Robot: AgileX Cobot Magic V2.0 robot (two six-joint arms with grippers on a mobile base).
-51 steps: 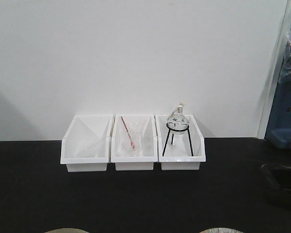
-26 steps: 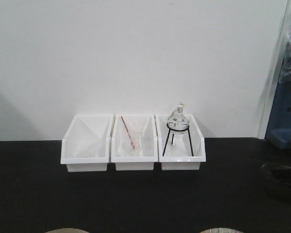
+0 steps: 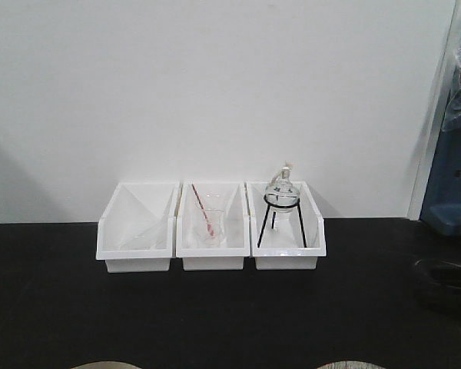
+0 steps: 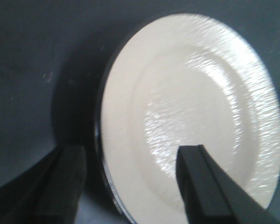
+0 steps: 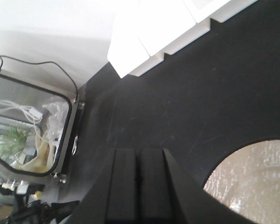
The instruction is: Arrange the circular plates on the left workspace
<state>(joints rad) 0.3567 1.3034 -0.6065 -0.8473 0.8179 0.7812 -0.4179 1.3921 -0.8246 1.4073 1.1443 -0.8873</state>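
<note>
Left gripper (image 4: 130, 156) fingers are spread, straddling a plate (image 4: 196, 102) rim. Right gripper (image 5: 139, 156) fingers are pressed together, near the second plate (image 5: 254, 179).

Black countertop (image 3: 61, 307) bears three white bins (image 3: 211, 252) and two plates (image 4: 186, 107)

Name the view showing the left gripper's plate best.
Left wrist view: the plate fills it, rim inside the open left gripper. Front view shows only a bottom-edge sliver; right wrist likely shows the other plate.

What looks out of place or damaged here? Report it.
Nothing stands out. The white bins sit in a straight row, the flask stands upright on its tripod, and what shows of both plates looks undamaged.
</note>
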